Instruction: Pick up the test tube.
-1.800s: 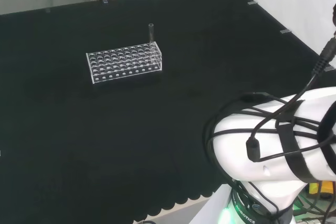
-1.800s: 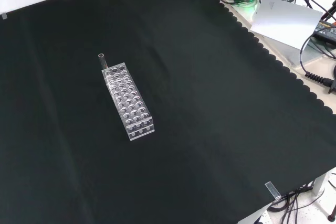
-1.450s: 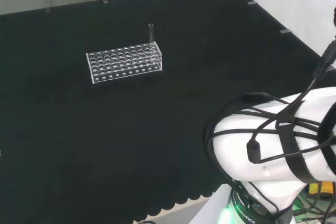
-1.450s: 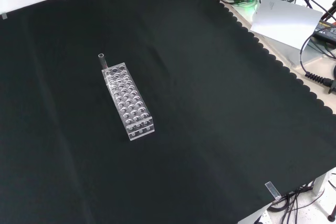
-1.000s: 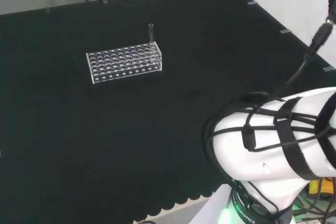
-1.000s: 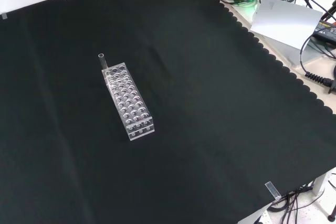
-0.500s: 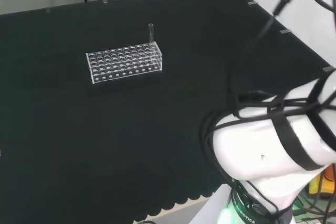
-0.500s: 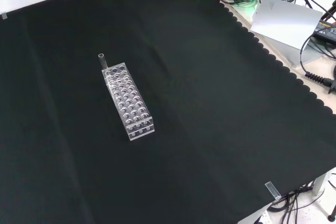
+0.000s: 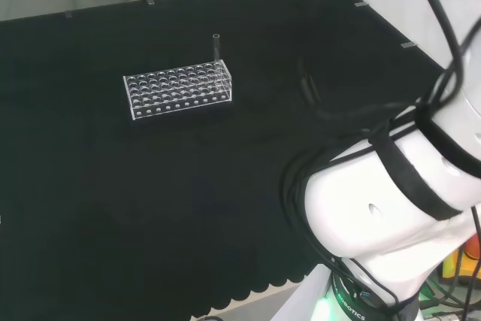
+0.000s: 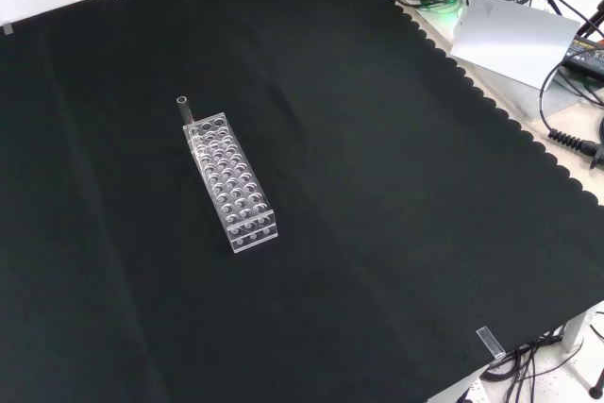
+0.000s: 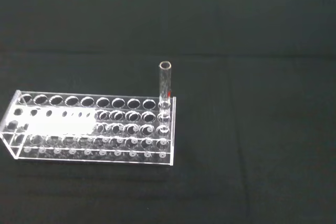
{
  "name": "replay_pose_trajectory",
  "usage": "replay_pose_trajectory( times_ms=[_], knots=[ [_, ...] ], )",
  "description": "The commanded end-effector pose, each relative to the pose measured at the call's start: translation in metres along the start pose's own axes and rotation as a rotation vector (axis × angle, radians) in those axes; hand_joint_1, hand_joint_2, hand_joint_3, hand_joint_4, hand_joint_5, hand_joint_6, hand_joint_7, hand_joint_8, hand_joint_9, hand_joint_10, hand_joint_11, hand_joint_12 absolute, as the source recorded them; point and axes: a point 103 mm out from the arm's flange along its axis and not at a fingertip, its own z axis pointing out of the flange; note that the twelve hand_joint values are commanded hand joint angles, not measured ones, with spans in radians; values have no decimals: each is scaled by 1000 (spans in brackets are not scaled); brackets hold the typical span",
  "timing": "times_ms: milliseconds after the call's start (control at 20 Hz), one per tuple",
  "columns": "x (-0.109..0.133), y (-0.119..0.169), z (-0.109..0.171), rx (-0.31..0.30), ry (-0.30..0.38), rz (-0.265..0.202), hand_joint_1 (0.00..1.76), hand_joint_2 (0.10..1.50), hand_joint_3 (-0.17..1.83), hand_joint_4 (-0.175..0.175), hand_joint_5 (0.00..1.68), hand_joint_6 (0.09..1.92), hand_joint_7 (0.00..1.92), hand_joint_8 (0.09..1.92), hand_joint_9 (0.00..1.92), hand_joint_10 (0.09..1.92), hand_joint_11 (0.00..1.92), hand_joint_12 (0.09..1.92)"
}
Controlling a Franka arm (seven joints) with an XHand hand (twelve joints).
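One test tube (image 11: 165, 85) upright in corner hole of clear rack (image 11: 92, 127), at rack's far-right corner in head view (image 9: 216, 46), top end of rack in front view (image 10: 182, 107). Rack alone on black-clothed bench (image 10: 377, 233). Hand state: open or closed, cannot tell; not holding the tube. Step judged: approach, grasp not yet begun. Advice: come down over exposed upper part of tube, pinch above rack top, lift straight up along tube axis to avoid dragging or tipping rack. Small red mark visible on tube, wrist view.

rack (image 10: 232, 182) clear, on black cloth (image 10: 377, 186) | test tube (image 10: 183, 109) upright in far end hole
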Motion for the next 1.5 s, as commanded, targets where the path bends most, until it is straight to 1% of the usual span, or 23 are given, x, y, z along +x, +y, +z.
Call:
replay_pose_trajectory(
  times_ms=[50,200,400,550,800,1100,1350,1500],
  knots=[
    [-12,60,23,47,-11,-6,688,810,405,-88,343,87,356,880,255,913,0,1564],
    [-14,75,37,82,-28,-8,688,808,414,-91,355,87,385,885,283,911,0,1567],
    [-13,92,60,134,-56,-26,692,801,432,-95,373,87,437,894,346,899,11,1569],
    [-11,102,75,161,-52,-34,704,795,448,-98,401,87,485,897,397,884,34,1559],
    [-9,118,93,207,-37,-32,721,789,463,-101,440,87,535,899,451,868,73,1545],
    [-3,137,120,264,-47,-45,735,789,470,-104,457,95,571,906,496,865,91,1541],
    [-1,155,138,313,-53,-45,740,785,478,-104,458,103,584,900,517,845,100,1531],
    [4,162,146,332,-55,-50,743,784,481,-104,458,106,589,900,520,841,101,1530]
  ],
)
